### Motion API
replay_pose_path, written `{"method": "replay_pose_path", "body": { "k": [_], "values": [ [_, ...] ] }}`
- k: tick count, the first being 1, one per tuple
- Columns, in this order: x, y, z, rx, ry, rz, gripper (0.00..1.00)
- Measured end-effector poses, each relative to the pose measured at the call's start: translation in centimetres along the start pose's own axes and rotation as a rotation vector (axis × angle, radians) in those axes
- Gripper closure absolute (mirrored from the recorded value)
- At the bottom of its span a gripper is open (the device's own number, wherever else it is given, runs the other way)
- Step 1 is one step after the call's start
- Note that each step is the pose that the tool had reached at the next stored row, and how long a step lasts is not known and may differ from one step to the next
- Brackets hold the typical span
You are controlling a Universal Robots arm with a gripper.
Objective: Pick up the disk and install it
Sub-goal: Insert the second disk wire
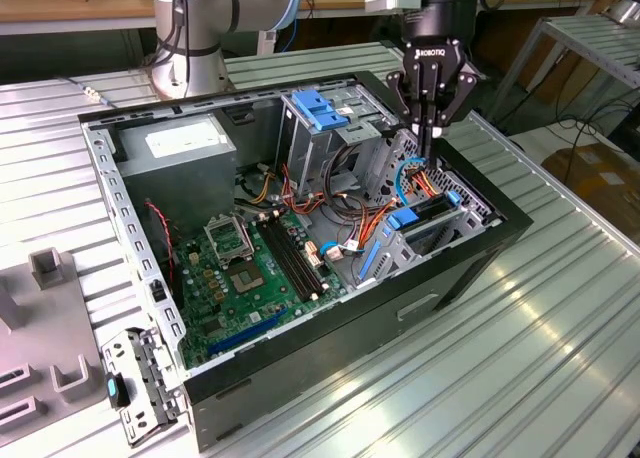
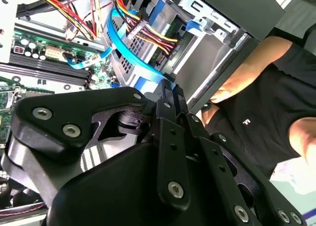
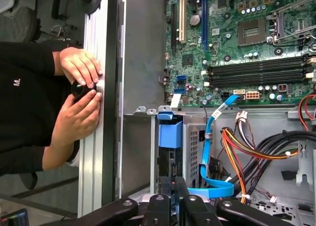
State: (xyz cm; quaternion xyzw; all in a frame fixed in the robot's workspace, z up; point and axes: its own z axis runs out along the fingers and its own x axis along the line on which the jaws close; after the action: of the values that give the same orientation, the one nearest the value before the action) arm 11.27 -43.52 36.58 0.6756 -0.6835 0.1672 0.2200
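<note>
While the gripper (image 1: 428, 128) is hovering w/ fingers pinched together, gripping the end of the blue cable, the disk (image 1: 420, 221) is sitting just below it in the case's lower bay. Prob heavy, stiff, shock-sensitive imo; I'm thinking grab by its blue rail, not the cables.

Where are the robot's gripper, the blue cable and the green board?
gripper (image 1: 431, 138), exterior view, the tips of its shut jaws.
blue cable (image 3: 217, 190), first wrist view, its flat bend near the gripper.
green board (image 3: 222, 38), first wrist view, bare green beside the socket.
</note>
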Motion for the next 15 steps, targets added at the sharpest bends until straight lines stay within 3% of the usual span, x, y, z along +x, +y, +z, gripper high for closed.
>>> {"method": "replay_pose_path", "body": {
  "k": [2,4,7,10,12,13,14,15],
  "values": [
    [-0.05,-0.01,0.05,-0.0001,0.0095,0.001,0.69],
    [-0.13,-0.02,0.17,-0.0002,0.0193,0.001,0.69],
    [-0.27,-0.04,0.4,-0.0002,0.0206,0.002,0.7],
    [-0.39,-0.07,0.6,-0.0002,0.0206,0.002,0.83],
    [-0.43,-0.07,0.67,-0.0002,0.0208,0.002,0.84],
    [-0.4,-0.08,0.74,-0.0002,0.0196,0.002,0.84],
    [-0.32,-0.08,0.8,-0.0001,0.0108,0.001,0.84],
    [-0.19,-0.09,0.9,0.0001,-0.0072,0.0,0.84]
  ]
}}
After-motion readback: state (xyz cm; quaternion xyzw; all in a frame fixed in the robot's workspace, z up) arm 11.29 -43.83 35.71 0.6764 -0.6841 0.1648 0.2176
